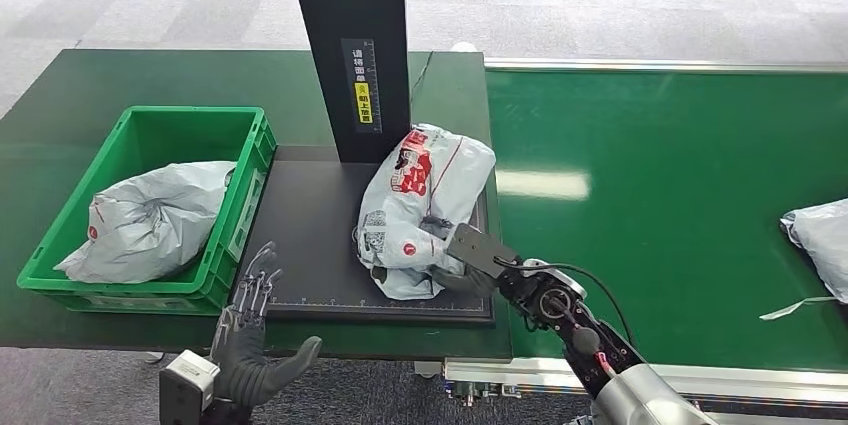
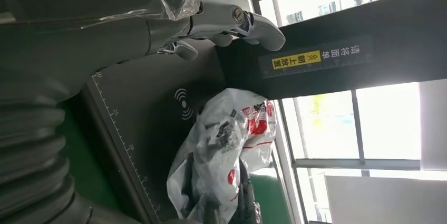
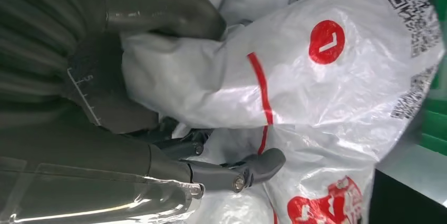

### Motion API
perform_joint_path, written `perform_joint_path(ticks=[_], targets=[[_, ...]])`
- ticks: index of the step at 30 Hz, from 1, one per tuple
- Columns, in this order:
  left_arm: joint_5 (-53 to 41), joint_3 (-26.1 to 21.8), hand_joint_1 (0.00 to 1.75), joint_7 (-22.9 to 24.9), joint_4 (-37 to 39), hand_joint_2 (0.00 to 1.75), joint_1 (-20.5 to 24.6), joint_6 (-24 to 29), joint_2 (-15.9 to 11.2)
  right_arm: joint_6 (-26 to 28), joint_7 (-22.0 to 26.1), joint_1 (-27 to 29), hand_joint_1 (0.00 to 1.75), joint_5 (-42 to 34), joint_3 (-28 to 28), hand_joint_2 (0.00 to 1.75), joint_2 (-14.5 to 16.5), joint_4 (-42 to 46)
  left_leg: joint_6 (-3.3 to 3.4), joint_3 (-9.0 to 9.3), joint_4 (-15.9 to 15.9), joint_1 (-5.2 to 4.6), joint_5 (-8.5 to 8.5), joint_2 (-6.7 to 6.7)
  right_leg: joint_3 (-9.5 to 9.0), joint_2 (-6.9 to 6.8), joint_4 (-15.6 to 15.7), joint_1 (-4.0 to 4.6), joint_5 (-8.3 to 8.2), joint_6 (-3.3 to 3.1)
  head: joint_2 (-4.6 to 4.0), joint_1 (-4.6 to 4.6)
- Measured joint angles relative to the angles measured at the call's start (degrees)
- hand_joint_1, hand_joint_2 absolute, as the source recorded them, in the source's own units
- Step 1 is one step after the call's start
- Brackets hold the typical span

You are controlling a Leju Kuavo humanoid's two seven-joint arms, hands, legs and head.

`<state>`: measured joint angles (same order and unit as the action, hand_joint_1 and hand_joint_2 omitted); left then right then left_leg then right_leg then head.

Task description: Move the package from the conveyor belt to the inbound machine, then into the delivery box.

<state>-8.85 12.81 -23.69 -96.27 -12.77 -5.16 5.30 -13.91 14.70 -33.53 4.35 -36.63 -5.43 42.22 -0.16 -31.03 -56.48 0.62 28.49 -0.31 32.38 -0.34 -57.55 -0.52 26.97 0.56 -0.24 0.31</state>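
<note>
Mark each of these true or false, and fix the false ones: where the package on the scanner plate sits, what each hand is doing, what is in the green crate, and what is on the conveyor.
1. The package lies on the black scanner plate. True.
2. The right hand grips that package. True.
3. The left hand holds a package. False: it holds nothing, its fingers spread, near the plate's front edge.
4. The green crate is empty. False: a grey bag lies in it.
5. Another bag lies on the conveyor belt at the right edge. True.
</note>
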Motion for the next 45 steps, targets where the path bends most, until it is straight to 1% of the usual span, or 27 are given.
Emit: perform_joint_path(ticks=[3,6,9,15,21,25,27,29,31,35,37,39,45], targets=[[0.2,0.0,0.0,-0.4,0.3,1.75,0.0,0.3,0.0,0.7,4.0,1.0,0.0,-4.9,2.2,1.75,0.0,1.3,0.0,-0.01,0.0,0.0,0.0,0.0,0.0,0.0,0.0,0.0,0.0,0.0,0.0,-0.01],[0.6,0.0,0.0,-1.0,0.4,1.75,0.0,0.5,-0.1,1.9,8.7,3.0,0.0,-10.3,5.7,1.75,0.1,4.6,0.0,-0.02,0.0,0.0,0.0,0.0,0.0,-0.01,0.0,0.0,0.01,0.0,0.0,0.01],[1.0,-0.1,0.0,-1.3,0.6,1.75,0.2,0.5,-0.2,3.6,11.1,6.3,0.0,-14.5,9.4,1.75,0.8,9.5,0.0,-0.03,0.0,0.0,0.01,-0.01,0.01,-0.01,0.0,0.0,0.01,0.0,0.0,0.01],[1.2,-0.2,0.0,-1.6,0.6,1.75,0.1,0.8,-0.3,6.7,12.3,14.9,0.0,-20.2,15.5,1.75,4.0,19.9,-0.03,-0.05,0.0,0.01,0.04,0.0,0.04,0.0,0.0,0.01,0.02,-0.01,0.0,-0.01],[0.2,-0.3,0.0,-1.1,0.3,1.75,-0.2,1.4,-0.3,7.4,12.3,21.2,0.0,-24.1,20.2,1.75,7.1,25.7,-0.03,-0.04,0.0,0.01,0.04,-0.01,0.04,0.0,0.0,0.01,0.02,-0.02,0.0,0.0],[-4.8,-0.4,0.0,0.2,0.2,1.75,0.4,3.9,-0.5,6.6,12.2,24.3,0.0,-25.8,23.0,1.75,8.4,28.9,-0.03,-0.04,0.0,0.0,0.04,0.0,0.05,0.0,0.0,0.0,0.02,-0.01,0.0,0.01],[-8.9,-0.5,0.0,1.2,0.7,1.75,1.8,5.8,-0.7,6.1,12.0,25.4,0.0,-26.2,24.1,1.75,9.1,30.2,-0.03,-0.04,0.0,0.0,0.04,-0.01,0.06,-0.01,0.0,0.0,0.02,-0.01,0.0,0.01],[-13.5,-0.6,0.0,2.5,2.2,1.75,4.3,7.5,-0.9,5.6,11.7,26.0,0.0,-26.5,25.0,1.75,9.9,30.9,-0.04,-0.02,0.0,0.0,0.03,-0.01,0.06,-0.01,0.0,0.0,0.01,-0.02,0.0,0.0],[-18.8,-0.5,0.0,4.1,4.9,1.75,7.9,9.5,-1.0,5.1,11.5,26.2,0.0,-26.8,25.4,1.75,10.6,31.1,-0.05,-0.01,0.0,0.0,-0.02,-0.01,0.07,-0.01,0.0,0.0,-0.02,-0.05,0.0,0.0],[-28.9,0.2,0.0,6.3,14.3,1.75,18.8,16.3,-1.0,3.9,11.2,26.3,0.0,-28.1,25.8,1.75,12.0,31.1,-0.08,-0.02,0.0,0.01,-0.16,-0.02,0.05,-0.05,0.0,0.01,-0.13,-0.09,0.0,0.01],[-31.3,0.9,0.0,7.0,18.8,1.75,23.9,18.2,-1.0,3.2,11.0,26.4,0.0,-28.9,25.9,1.75,12.6,31.1,-0.09,-0.03,0.0,0.01,-0.2,0.0,0.07,-0.02,0.0,0.01,-0.19,-0.1,0.0,0.01],[-33.0,1.8,0.0,7.9,23.3,1.75,28.7,18.8,-1.0,2.8,10.7,26.4,0.0,-29.4,26.0,1.75,13.0,30.9,-0.09,-0.04,0.0,0.0,-0.22,0.01,0.08,-0.01,0.0,0.01,-0.21,-0.1,0.0,0.01],[-37.6,4.2,0.0,9.9,36.3,1.75,39.7,21.1,-0.9,2.7,10.6,26.4,0.0,-29.7,26.6,1.75,14.0,30.2,-0.09,-0.12,0.0,0.0,-0.23,0.01,0.16,0.03,0.0,0.0,-0.22,-0.09,0.0,0.01]])
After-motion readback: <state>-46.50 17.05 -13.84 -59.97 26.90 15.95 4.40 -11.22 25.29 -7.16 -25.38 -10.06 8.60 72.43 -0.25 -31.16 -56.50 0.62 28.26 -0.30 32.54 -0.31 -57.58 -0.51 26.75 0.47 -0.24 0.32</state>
